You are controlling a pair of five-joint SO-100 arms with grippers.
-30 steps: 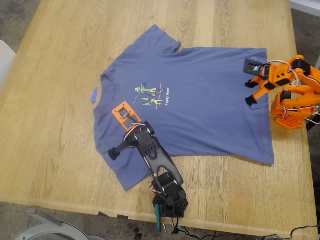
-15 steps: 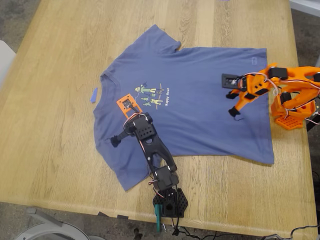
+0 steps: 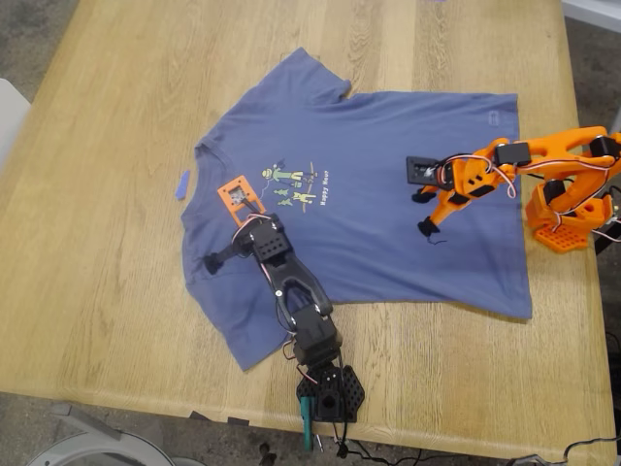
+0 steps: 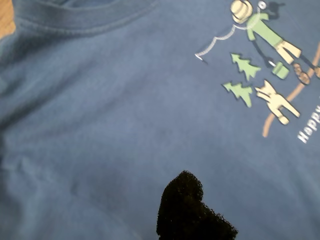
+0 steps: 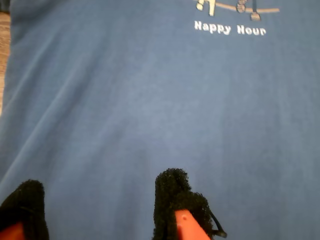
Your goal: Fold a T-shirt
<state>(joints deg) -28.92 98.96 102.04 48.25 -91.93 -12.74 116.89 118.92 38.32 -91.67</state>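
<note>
The slate-blue T-shirt (image 3: pixel 388 194) lies flat on the wooden table (image 3: pixel 107 291), collar toward the exterior view's left, print (image 3: pixel 296 184) facing up. My first gripper (image 3: pixel 225 228), on the black arm, hovers open over the chest just below the collar; one black fingertip (image 4: pixel 182 205) shows above the cloth (image 4: pixel 100 125), close to the print (image 4: pixel 260 75). My second gripper (image 3: pixel 425 199), on the orange arm, is open over the shirt's lower body. Its two black-padded fingertips (image 5: pixel 172 192) straddle bare fabric (image 5: pixel 150 100) below the "Happy Hour" text (image 5: pixel 230 28). Neither holds anything.
A small blue tape scrap (image 3: pixel 182 184) lies on the wood beside the collar. The black arm's base (image 3: pixel 330 393) stands at the table's near edge, the orange arm's base (image 3: pixel 568 218) at the exterior view's right edge. Bare wood surrounds the shirt.
My second gripper has swung from the hem toward the exterior view's left, over the shirt's body. My first gripper has shifted up toward the collar. The shirt has not moved.
</note>
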